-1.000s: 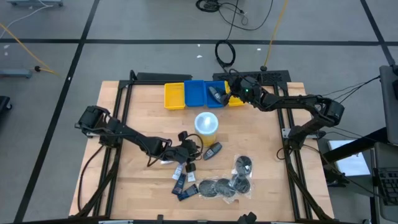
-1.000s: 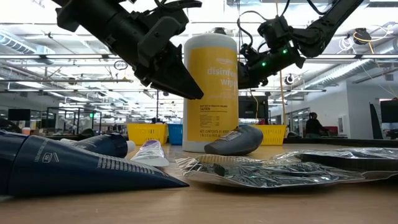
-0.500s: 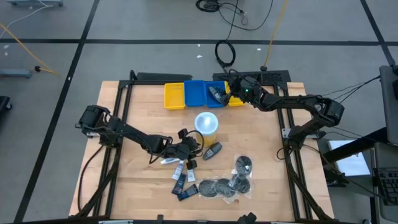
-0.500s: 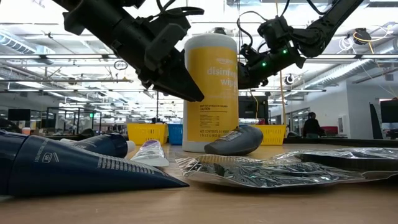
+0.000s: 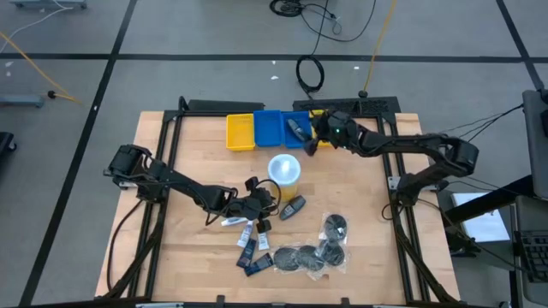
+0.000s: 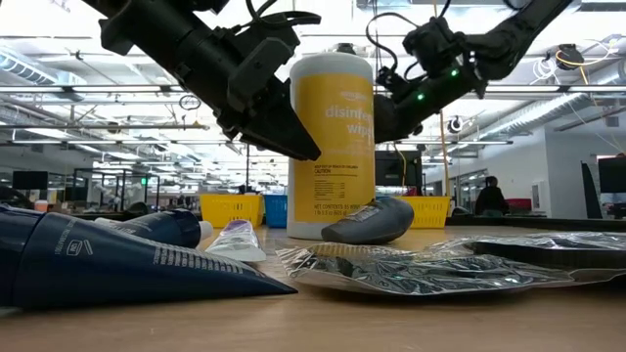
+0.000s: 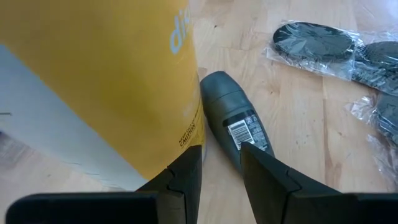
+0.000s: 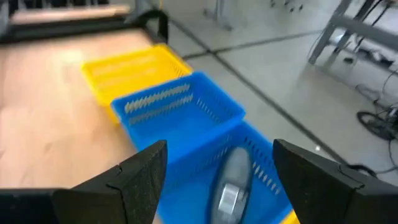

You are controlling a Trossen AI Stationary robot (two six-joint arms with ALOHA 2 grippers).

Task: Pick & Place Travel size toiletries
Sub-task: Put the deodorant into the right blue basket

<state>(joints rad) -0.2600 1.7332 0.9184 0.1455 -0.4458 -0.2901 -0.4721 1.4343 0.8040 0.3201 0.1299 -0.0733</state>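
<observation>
Wooden tabletop (image 5: pixel 188 154) on a black frame, with grey floor and an open workshop beyond. Along the far edge sit two yellow bins (image 5: pixel 241 131) and two blue bins (image 5: pixel 269 127). The right gripper (image 5: pixel 312 142) hovers at the near edge of these bins, fingers spread wide and holding nothing. Below it, in the right-hand blue bin, lies a dark grey bottle (image 8: pixel 229 180), long axis running across the bin, presumably just delivered.

At mid-table stands a tall yellow canister (image 5: pixel 284 171), not part of the job. The left gripper (image 5: pixel 261 208) hangs low just near and left of it, fingers (image 7: pixel 261 171) parted with a narrow gap and empty, aimed at another dark bottle (image 7: pixel 235 121) lying on its side touching the canister's base. That bottle's long axis points diagonally, rounded end toward the canister. It looks like the next pick.

Nearer still lie navy tubes (image 5: pixel 249 251), white tubes (image 5: pixel 233 222) and round dark packets (image 5: pixel 301 257) in clear wrap, waiting in a loose cluster.
</observation>
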